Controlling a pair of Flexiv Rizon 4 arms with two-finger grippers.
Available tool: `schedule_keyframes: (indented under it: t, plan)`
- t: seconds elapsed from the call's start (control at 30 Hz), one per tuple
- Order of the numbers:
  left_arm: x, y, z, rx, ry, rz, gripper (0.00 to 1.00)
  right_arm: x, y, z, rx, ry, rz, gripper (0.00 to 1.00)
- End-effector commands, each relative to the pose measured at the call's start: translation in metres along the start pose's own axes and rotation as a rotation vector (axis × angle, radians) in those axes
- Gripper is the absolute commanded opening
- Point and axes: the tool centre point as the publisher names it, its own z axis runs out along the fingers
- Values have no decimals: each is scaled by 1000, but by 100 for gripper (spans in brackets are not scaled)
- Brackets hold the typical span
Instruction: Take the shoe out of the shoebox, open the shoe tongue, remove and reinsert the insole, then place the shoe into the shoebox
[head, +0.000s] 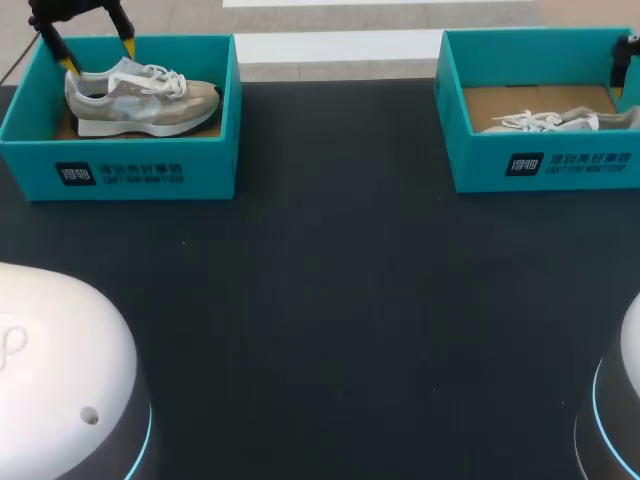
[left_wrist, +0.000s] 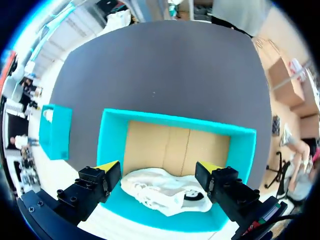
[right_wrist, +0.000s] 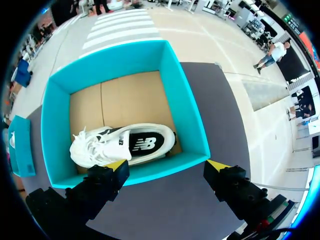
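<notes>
A beige and white sneaker (head: 140, 97) stands upright in the left teal shoebox (head: 120, 170). My left gripper (head: 98, 55) hangs open over that box's far left corner, its fingers straddling the shoe's heel. In the left wrist view the sneaker (left_wrist: 165, 192) lies just under and between the wide-apart fingers of the gripper (left_wrist: 159, 167). A white sneaker (head: 545, 122) lies in the right teal shoebox (head: 545, 165). My right gripper (head: 624, 62) shows only at that box's far right corner. In the right wrist view this gripper (right_wrist: 167, 165) is open above the box wall (right_wrist: 185, 100), beside the white sneaker (right_wrist: 125, 145).
Both boxes stand at the far side of a dark table (head: 340, 300), one at each end. Each box has a cardboard-brown floor (left_wrist: 175, 147). The left wrist view also takes in the other box (left_wrist: 55, 131), off to one side. My arms' white bases (head: 60, 380) fill the near corners.
</notes>
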Motion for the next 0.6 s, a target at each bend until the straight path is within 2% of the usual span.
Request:
schedule_keyframes:
  t: [0.03, 0.37, 0.4, 0.43, 0.6]
  plan:
    - [-2, 5, -3, -5, 117, 217, 100, 0, 0, 0, 0, -1, 1, 100]
    - [-4, 4, 1, -3, 121, 247, 100, 0, 0, 0, 0, -1, 1, 100]
    - [-5, 5, 4, -30, 108, 225, 100, 0, 0, 0, 0, -1, 1, 100]
    - [-4, 9, 7, -89, 139, 214, 100, 0, 0, 0, 0, -1, 1, 100]
    - [-1, 35, 10, -147, 160, 198, 100, 0, 0, 0, 0, -1, 1, 100]
